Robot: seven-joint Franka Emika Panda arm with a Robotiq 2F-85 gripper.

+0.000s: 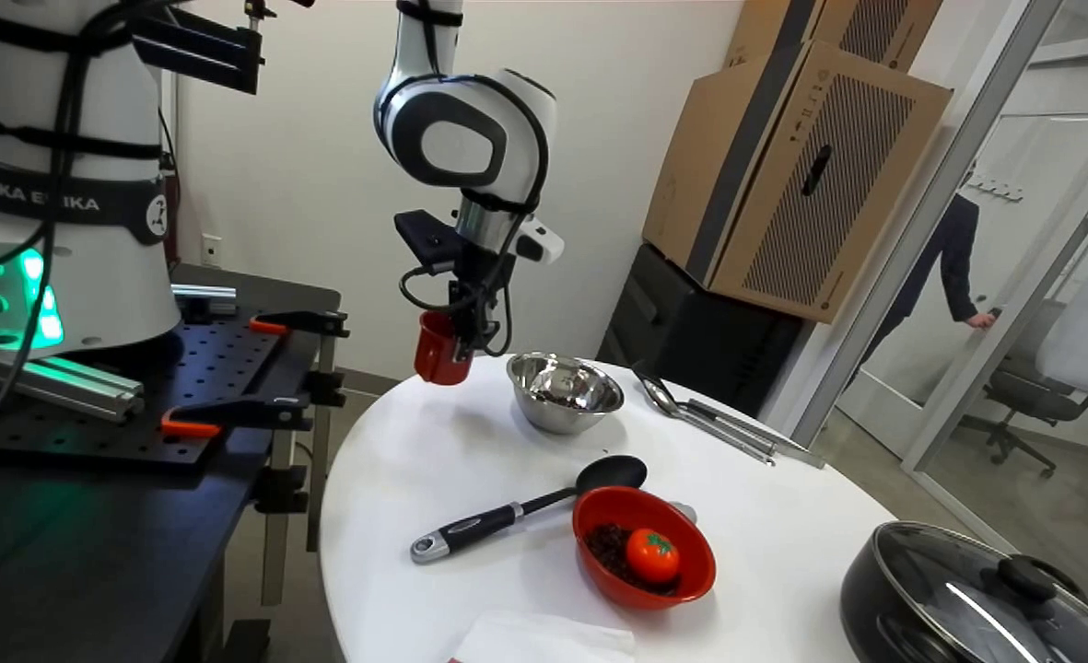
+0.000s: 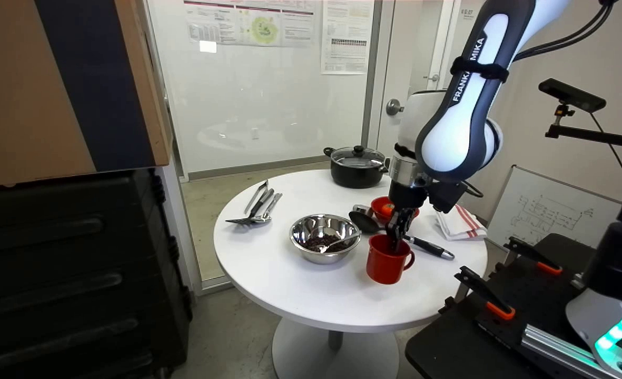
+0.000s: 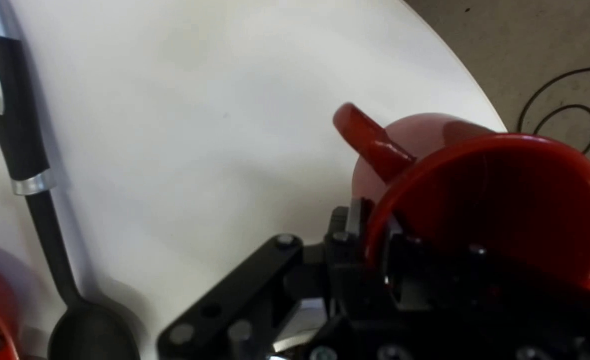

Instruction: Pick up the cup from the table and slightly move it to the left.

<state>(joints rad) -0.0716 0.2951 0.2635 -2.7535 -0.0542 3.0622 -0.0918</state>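
Observation:
The red cup is in my gripper and looks lifted a little above the white table. In an exterior view the cup hangs upright at the gripper, its handle to the right, above the table. In the wrist view my gripper pinches the rim of the cup, one finger outside the wall and one inside. The inner fingertip is partly hidden in the dark interior. The cup's handle points away from the fingers, above the table near its edge.
A steel bowl with dark bits and a spoon stands beside the cup. A black spoon lies by a red bowl holding a tomato. Metal utensils, a lidded pot and a white cloth are on the table.

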